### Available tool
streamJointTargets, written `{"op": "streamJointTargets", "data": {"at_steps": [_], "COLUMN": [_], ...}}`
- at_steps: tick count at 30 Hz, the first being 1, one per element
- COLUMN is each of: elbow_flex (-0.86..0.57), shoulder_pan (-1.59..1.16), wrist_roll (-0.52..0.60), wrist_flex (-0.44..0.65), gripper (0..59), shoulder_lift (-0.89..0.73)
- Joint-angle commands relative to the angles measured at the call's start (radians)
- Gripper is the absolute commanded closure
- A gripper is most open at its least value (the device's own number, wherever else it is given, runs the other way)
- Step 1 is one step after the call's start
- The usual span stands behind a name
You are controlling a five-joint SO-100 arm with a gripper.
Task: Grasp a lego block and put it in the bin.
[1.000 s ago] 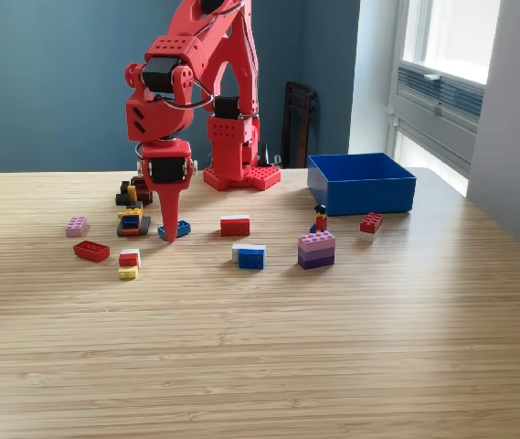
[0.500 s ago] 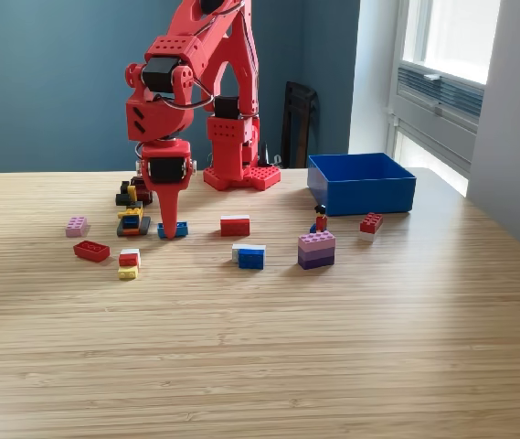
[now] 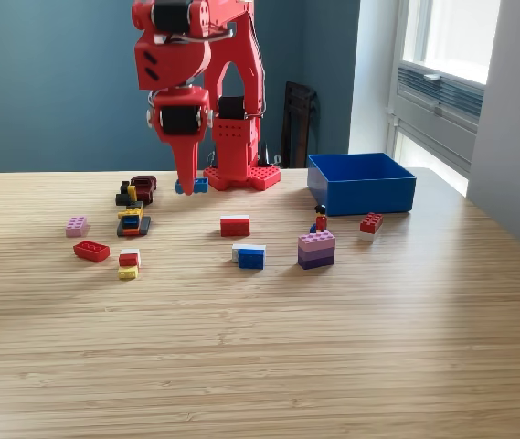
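The red 3D-printed gripper (image 3: 186, 186) points straight down, its tapered fingers clamped on a small blue studded lego block (image 3: 195, 186), which hangs clear above the pale wood-grain table (image 3: 333, 347). The block's long axis runs level, left to right in the exterior view, poking out on both sides of the fingertips. To the exterior view's right, the bright blue open-topped plastic bin (image 3: 361, 182) sits well apart, low-walled and rectangular. Below, loose bricks lie scattered: a red-and-white brick (image 3: 235, 224), a white-and-blue brick (image 3: 249, 255), a chunky purple stack (image 3: 316, 249), a flat red brick (image 3: 90, 251).
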Motion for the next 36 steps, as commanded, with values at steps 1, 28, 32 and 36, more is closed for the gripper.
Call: {"op": "streamJointTargets", "data": {"at_steps": [1,28,32,36], "elbow_flex": [-0.238,-0.094,-0.074,-0.054], "shoulder_pan": [-0.115,-1.411,-1.445,-1.434], "wrist_roll": [0.058,0.42,0.417,0.416], "wrist_flex": [0.166,0.225,0.224,0.206], "gripper": [58.6,58.6,58.6,58.6], "shoulder_lift": [0.054,0.054,0.054,0.052]}}
